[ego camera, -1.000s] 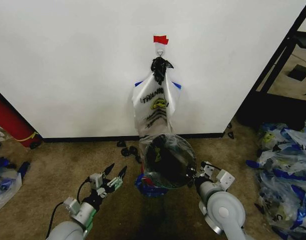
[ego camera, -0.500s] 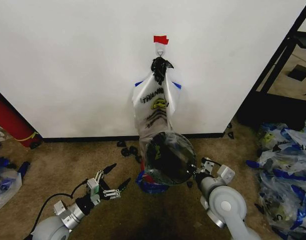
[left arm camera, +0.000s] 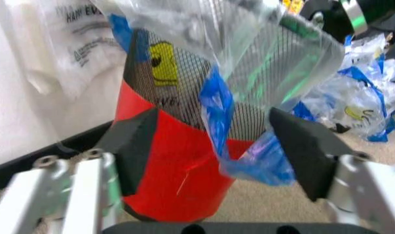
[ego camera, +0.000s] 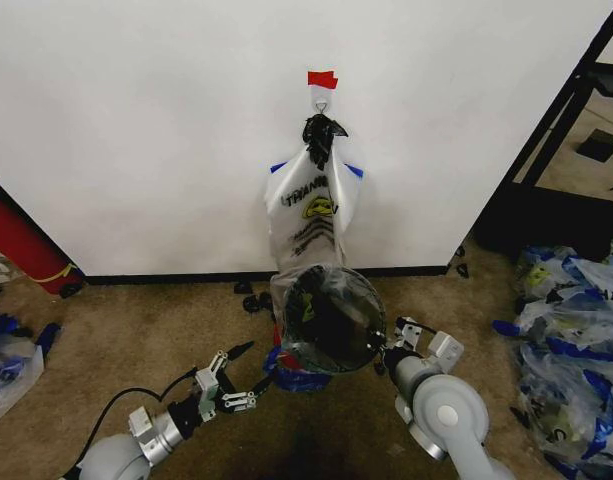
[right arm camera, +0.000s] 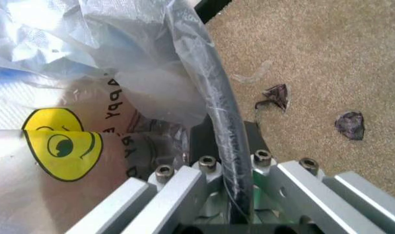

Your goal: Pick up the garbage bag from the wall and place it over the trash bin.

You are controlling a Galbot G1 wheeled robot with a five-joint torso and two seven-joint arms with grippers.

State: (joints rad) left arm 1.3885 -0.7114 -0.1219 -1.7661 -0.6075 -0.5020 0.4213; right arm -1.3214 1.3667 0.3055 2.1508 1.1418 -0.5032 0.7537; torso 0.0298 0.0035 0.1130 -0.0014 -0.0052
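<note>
Two tools work: our right tool [ego camera: 394, 350] clamps the thin see-through blue-handled garbage bag [left arm camera: 249, 58] to the small black red-based trash bin [left arm camera: 178, 161] rim. Our left tool [left arm camera: 214, 146] gapes wide at its dangling blue handle. Snatching there could, we judge, tip the bin or tear film.

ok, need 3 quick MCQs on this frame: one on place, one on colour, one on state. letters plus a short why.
1. Where does the trash bin stand?
A. on a shelf
B. on the carpet before the wall
C. on a table

2. What colour is the bin's base?
A. red
B. green
C. white

3. How is the left gripper?
A. shut on the bin
B. shut on a bag
C. open, beside the bin

Answers: 1 B, the head view shows it on the floor under the hook. 2 A, the left wrist view shows red below the black mesh. 3 C, the jaws stand apart with the garbage bag and bin in front of them, untouched.
</note>
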